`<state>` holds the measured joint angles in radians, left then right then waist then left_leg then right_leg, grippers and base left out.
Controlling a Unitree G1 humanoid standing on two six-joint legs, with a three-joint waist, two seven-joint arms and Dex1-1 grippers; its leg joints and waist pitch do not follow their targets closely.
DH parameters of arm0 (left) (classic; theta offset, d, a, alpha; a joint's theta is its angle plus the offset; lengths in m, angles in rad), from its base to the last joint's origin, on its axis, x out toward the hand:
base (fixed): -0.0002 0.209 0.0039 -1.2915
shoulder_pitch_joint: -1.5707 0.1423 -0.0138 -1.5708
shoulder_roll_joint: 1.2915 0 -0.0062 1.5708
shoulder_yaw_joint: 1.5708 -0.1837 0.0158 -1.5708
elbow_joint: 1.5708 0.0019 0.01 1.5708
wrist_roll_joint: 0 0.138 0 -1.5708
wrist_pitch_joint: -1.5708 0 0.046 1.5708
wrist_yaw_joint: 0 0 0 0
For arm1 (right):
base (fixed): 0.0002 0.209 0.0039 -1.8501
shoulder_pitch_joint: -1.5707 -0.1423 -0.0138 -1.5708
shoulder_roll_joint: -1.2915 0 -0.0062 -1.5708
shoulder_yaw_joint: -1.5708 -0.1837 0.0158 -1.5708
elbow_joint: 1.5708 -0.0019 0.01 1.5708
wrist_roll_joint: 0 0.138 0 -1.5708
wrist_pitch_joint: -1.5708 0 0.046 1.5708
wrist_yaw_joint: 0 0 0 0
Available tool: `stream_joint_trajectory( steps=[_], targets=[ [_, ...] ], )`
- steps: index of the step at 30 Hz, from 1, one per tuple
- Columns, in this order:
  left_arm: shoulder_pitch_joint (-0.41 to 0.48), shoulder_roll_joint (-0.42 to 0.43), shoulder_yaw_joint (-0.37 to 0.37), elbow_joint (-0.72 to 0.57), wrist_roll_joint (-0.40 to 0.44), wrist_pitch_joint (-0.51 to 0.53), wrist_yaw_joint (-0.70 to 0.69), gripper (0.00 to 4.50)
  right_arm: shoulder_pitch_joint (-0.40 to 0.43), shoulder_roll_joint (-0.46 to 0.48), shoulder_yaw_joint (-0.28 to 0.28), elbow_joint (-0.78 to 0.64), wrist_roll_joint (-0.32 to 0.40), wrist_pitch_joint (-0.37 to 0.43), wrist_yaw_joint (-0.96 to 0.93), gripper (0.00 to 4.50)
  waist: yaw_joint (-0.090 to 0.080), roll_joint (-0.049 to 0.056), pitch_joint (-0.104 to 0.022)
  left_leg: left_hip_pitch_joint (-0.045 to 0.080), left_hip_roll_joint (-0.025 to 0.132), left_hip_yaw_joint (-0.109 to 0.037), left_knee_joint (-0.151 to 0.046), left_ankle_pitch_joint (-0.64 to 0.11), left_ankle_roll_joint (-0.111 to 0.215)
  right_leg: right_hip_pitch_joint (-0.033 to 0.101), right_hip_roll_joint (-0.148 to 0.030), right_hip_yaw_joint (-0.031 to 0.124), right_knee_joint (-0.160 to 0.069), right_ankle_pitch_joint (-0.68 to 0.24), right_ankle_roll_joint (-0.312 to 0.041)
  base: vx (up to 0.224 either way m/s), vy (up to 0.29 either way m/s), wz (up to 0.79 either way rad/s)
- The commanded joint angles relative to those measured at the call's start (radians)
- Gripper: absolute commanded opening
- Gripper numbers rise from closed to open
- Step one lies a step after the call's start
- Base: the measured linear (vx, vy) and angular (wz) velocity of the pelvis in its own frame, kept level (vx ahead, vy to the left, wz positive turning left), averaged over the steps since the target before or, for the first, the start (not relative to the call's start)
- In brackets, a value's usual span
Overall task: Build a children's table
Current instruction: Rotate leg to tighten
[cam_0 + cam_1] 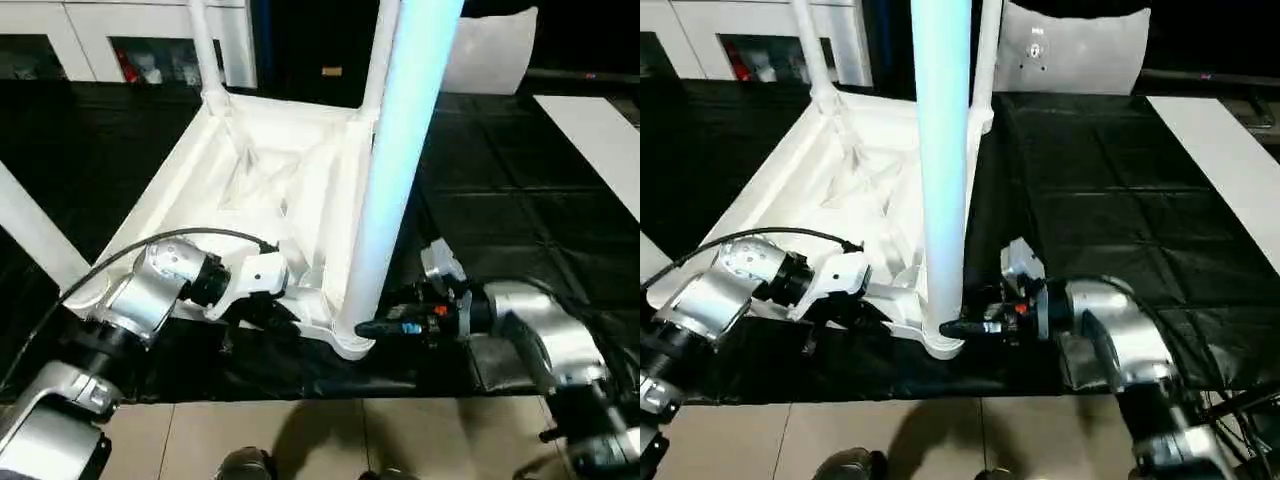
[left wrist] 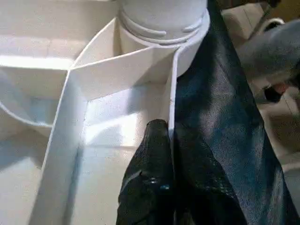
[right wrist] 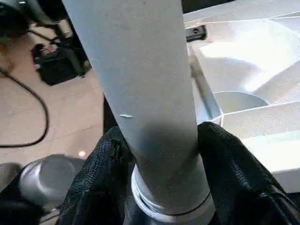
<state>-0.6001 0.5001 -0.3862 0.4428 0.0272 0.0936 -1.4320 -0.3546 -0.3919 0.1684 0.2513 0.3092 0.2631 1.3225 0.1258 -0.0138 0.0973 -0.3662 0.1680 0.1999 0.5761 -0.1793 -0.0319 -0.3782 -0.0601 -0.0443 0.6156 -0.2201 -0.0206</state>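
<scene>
The children's table lies upside down on a black cloth, its ribbed white top (image 1: 270,170) facing up. Legs stand in the far corner sockets (image 1: 205,45) (image 1: 378,50), and one more leg (image 1: 35,230) rises at the left. The nearest leg (image 1: 400,150) stands upright in the near right corner socket (image 1: 352,340). My left gripper (image 1: 275,310) is shut on the top's thin rim wall (image 2: 171,93) just beside that socket. My right gripper (image 1: 952,328) is closed around the base of the nearest leg (image 3: 140,84), with one black finger (image 3: 101,168) on each side.
The black cloth (image 1: 1090,170) ends just in front of the table, where tiled floor (image 1: 300,440) begins. A white cabinet (image 1: 100,40) stands at the back left, a white panel (image 1: 1080,50) at the back, a white board (image 1: 600,140) on the right. A cable (image 3: 28,136) lies on the floor.
</scene>
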Motion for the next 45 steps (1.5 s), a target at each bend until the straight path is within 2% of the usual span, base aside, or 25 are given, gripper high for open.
stream_joint_trajectory(
  steps=[1, 7, 12, 13, 14, 15, 16, 17, 18, 19, 20, 21, 22, 23, 24, 25, 26, 27, 29, 30, 34, 36, 38, 42, 45],
  targets=[
    [0.002, -0.106, -0.031, 0.006, 0.028, 0.080, 0.157, 0.00, 0.044, 0.092, 0.073, -0.065, -0.019, 0.065, -0.116, 1.94, -0.013, 0.001, -0.027, 0.028, 0.080, -0.039, -0.086, -0.301, 0.005, 0.008, -0.107, 0.061, -0.101, -0.384, -0.203, 0.000, 0.000, 0.00],
    [-0.005, -0.154, -0.007, -0.015, 0.034, 0.175, 0.231, 0.00, 0.078, 0.181, 0.067, -0.120, -0.061, 0.121, -0.307, 1.94, -0.043, -0.002, 0.003, 0.046, 0.070, -0.069, -0.101, -0.502, -0.046, -0.010, -0.118, 0.054, -0.145, -0.759, -0.072, -0.032, 0.008, -0.03],
    [-0.025, -0.197, 0.021, -0.013, 0.061, 0.243, 0.329, 0.00, 0.075, 0.311, 0.045, -0.100, -0.113, 0.147, -0.545, 1.93, -0.074, 0.005, 0.012, 0.032, 0.069, -0.088, -0.126, -0.564, -0.064, 0.005, -0.114, 0.033, -0.149, -0.709, -0.053, -0.059, 0.040, -0.16],
    [-0.034, -0.210, 0.029, -0.007, 0.072, 0.255, 0.359, 0.00, 0.073, 0.352, 0.039, -0.090, -0.125, 0.154, -0.610, 1.93, -0.087, 0.012, 0.022, 0.055, 0.065, -0.094, -0.125, -0.679, -0.080, -0.016, -0.107, 0.016, -0.166, -0.739, -0.044, -0.068, 0.057, -0.16],
    [-0.042, -0.219, 0.034, 0.002, 0.078, 0.260, 0.381, 0.00, 0.068, 0.385, 0.034, -0.073, -0.136, 0.155, -0.660, 1.93, -0.094, 0.018, 0.025, 0.057, 0.065, -0.099, -0.129, -0.720, -0.087, -0.013, -0.102, 0.001, -0.167, -0.728, -0.039, -0.079, 0.049, -0.09],
    [-0.045, -0.224, 0.037, 0.006, 0.081, 0.265, 0.393, 0.00, 0.065, 0.401, 0.031, -0.066, -0.143, 0.157, -0.686, 1.93, -0.110, 0.029, 0.033, 0.034, 0.073, -0.107, -0.164, -0.832, -0.101, 0.018, -0.079, -0.040, -0.147, -0.647, -0.028, -0.117, 0.057, -0.13],
    [-0.047, -0.229, 0.038, 0.007, 0.085, 0.268, 0.404, 0.00, 0.058, 0.425, 0.030, -0.051, -0.155, 0.152, -0.722, 1.93, -0.099, 0.047, 0.036, -0.009, 0.086, -0.096, -0.219, -0.916, -0.116, 0.059, -0.052, -0.053, -0.067, -0.527, -0.048, -0.117, 0.057, -0.13],
    [-0.048, -0.234, 0.040, 0.004, 0.089, 0.273, 0.417, 0.00, 0.045, 0.456, 0.024, -0.028, -0.170, 0.148, -0.775, 1.93, -0.007, 0.063, 0.030, -0.127, 0.059, 0.000, -0.274, -1.005, -0.138, 0.133, 0.002, -0.090, 0.100, -0.227, -0.053, -0.145, 0.038, 0.02],
    [-0.048, -0.239, 0.042, 0.000, 0.094, 0.281, 0.429, 0.00, 0.034, 0.485, 0.017, -0.010, -0.183, 0.148, -0.826, 1.93, -0.023, 0.013, 0.000, -0.050, 0.035, 0.038, -0.253, -0.663, -0.146, 0.089, -0.026, 0.014, 0.101, -0.487, -0.035, -0.048, -0.051, 0.13],
    [-0.048, -0.248, 0.048, -0.005, 0.105, 0.295, 0.452, 0.00, 0.000, 0.556, -0.009, 0.040, -0.203, 0.140, -0.940, 1.93, -0.060, -0.035, 0.013, 0.099, -0.023, -0.094, 0.068, -0.107, -0.057, -0.100, -0.190, 0.065, -0.191, -1.013, -0.045, -0.048, -0.051, 0.13],
    [-0.047, -0.252, 0.053, -0.008, 0.110, 0.301, 0.467, 0.00, -0.020, 0.591, -0.023, 0.069, -0.215, 0.126, -0.998, 1.93, -0.061, -0.010, 0.028, 0.028, -0.039, -0.123, 0.087, -0.004, -0.008, -0.039, -0.223, 0.087, -0.215, -1.068, -0.071, -0.015, -0.069, -0.21],
    [-0.047, -0.254, 0.056, -0.009, 0.115, 0.305, 0.481, 0.00, -0.041, 0.624, -0.037, 0.100, -0.220, 0.110, -1.049, 1.93, -0.075, -0.012, 0.041, -0.082, -0.025, -0.155, 0.080, 0.032, -0.075, 0.084, -0.223, 0.023, -0.137, -0.866, -0.083, 0.030, 0.067, -0.64],
    [-0.046, -0.254, 0.059, -0.012, 0.120, 0.313, 0.496, 0.00, -0.066, 0.651, -0.044, 0.132, -0.233, 0.085, -1.095, 1.93, -0.082, 0.037, 0.025, -0.035, 0.038, -0.163, -0.054, -0.072, -0.151, 0.075, -0.137, -0.013, -0.092, -0.489, -0.120, 0.030, 0.067, -0.64],
    [-0.046, -0.254, 0.061, -0.015, 0.123, 0.318, 0.505, 0.00, -0.082, 0.667, -0.047, 0.152, -0.242, 0.070, -1.122, 1.93, -0.094, 0.035, 0.027, -0.017, 0.047, -0.165, -0.078, -0.177, -0.159, 0.047, -0.089, -0.020, -0.068, -0.334, -0.126, 0.013, 0.116, -0.41],
    [-0.044, -0.253, 0.069, -0.021, 0.129, 0.328, 0.521, 0.00, -0.106, 0.687, -0.046, 0.180, -0.260, 0.052, -1.151, 1.93, -0.110, 0.038, 0.019, -0.007, 0.055, -0.175, -0.092, -0.252, -0.161, 0.051, -0.076, -0.020, -0.047, -0.207, -0.129, 0.000, 0.000, 0.00],
    [-0.039, -0.248, 0.081, -0.033, 0.134, 0.340, 0.536, 0.00, -0.131, 0.704, -0.043, 0.203, -0.276, 0.032, -1.169, 1.93, -0.119, 0.050, 0.015, 0.021, 0.056, -0.162, -0.105, -0.378, -0.136, 0.037, -0.086, -0.005, -0.063, -0.046, -0.171, 0.000, 0.000, 0.00],
    [-0.039, -0.247, 0.082, -0.033, 0.134, 0.340, 0.537, 0.00, -0.133, 0.705, -0.043, 0.204, -0.277, 0.031, -1.170, 1.93, -0.118, 0.049, 0.022, 0.014, 0.054, -0.157, -0.113, -0.436, -0.126, 0.041, -0.093, -0.003, -0.071, -0.107, -0.175, 0.000, 0.000, 0.00],
    [-0.035, -0.243, 0.087, -0.040, 0.134, 0.344, 0.540, 0.00, -0.140, 0.708, -0.042, 0.208, -0.279, 0.021, -1.168, 1.93, -0.115, 0.036, 0.035, 0.014, 0.051, -0.146, -0.118, -0.578, -0.113, 0.027, -0.109, 0.006, -0.104, -0.367, -0.141, 0.000, 0.000, 0.00],
    [-0.028, -0.234, 0.090, -0.052, 0.132, 0.346, 0.535, 0.00, -0.143, 0.701, -0.042, 0.204, -0.275, 0.001, -1.143, 2.49, -0.110, 0.026, 0.031, 0.021, 0.049, -0.140, -0.111, -0.625, -0.089, 0.012, -0.132, 0.023, -0.133, -0.618, -0.098, 0.000, 0.000, 0.00],
    [-0.022, -0.229, 0.093, -0.061, 0.133, 0.347, 0.533, 0.00, -0.144, 0.698, -0.053, 0.203, -0.275, -0.011, -1.137, 2.63, -0.107, 0.023, 0.026, 0.014, 0.052, -0.137, -0.116, -0.563, -0.071, 0.018, -0.135, 0.027, -0.138, -0.622, -0.090, 0.000, 0.000, 0.00],
    [0.004, -0.189, 0.091, -0.072, 0.130, 0.299, 0.512, 0.00, -0.110, 0.617, -0.072, 0.157, -0.243, -0.052, -1.066, 2.97, -0.093, 0.015, -0.006, 0.009, 0.062, -0.094, -0.112, -0.178, 0.014, 0.032, -0.123, 0.030, -0.111, -0.190, -0.177, 0.000, 0.000, 0.00],
    [0.010, -0.173, 0.088, -0.071, 0.130, 0.274, 0.503, 0.00, -0.085, 0.571, -0.062, 0.129, -0.225, -0.065, -1.029, 3.04, -0.098, 0.016, -0.004, 0.004, 0.063, -0.078, -0.119, -0.307, 0.008, 0.023, -0.114, 0.025, -0.111, -0.280, -0.187, 0.000, 0.000, 0.00],
    [0.015, -0.142, 0.082, -0.067, 0.127, 0.206, 0.466, 0.00, -0.029, 0.503, -0.060, 0.056, -0.207, -0.062, -0.968, 3.12, -0.087, 0.015, -0.018, 0.007, 0.065, -0.069, -0.112, -0.256, 0.011, 0.026, -0.116, 0.029, -0.114, -0.247, -0.171, 0.000, 0.000, 0.00],
    [0.024, -0.086, 0.069, -0.049, 0.131, 0.084, 0.400, 0.00, 0.079, 0.388, -0.079, -0.089, -0.165, -0.040, -0.861, 3.61, -0.085, 0.010, -0.040, -0.005, 0.058, -0.052, -0.088, -0.026, 0.086, 0.044, -0.101, 0.019, -0.071, 0.119, -0.236, 0.044, -0.021, 0.02],
    [0.019, -0.047, 0.075, -0.013, 0.117, -0.036, 0.358, 0.00, 0.163, 0.305, -0.100, -0.198, -0.130, -0.015, -0.780, 3.85, -0.076, 0.004, -0.048, -0.005, 0.058, -0.047, -0.079, -0.007, 0.130, 0.047, -0.102, 0.018, -0.068, 0.151, -0.240, 0.000, 0.000, 0.00]
  ],
)
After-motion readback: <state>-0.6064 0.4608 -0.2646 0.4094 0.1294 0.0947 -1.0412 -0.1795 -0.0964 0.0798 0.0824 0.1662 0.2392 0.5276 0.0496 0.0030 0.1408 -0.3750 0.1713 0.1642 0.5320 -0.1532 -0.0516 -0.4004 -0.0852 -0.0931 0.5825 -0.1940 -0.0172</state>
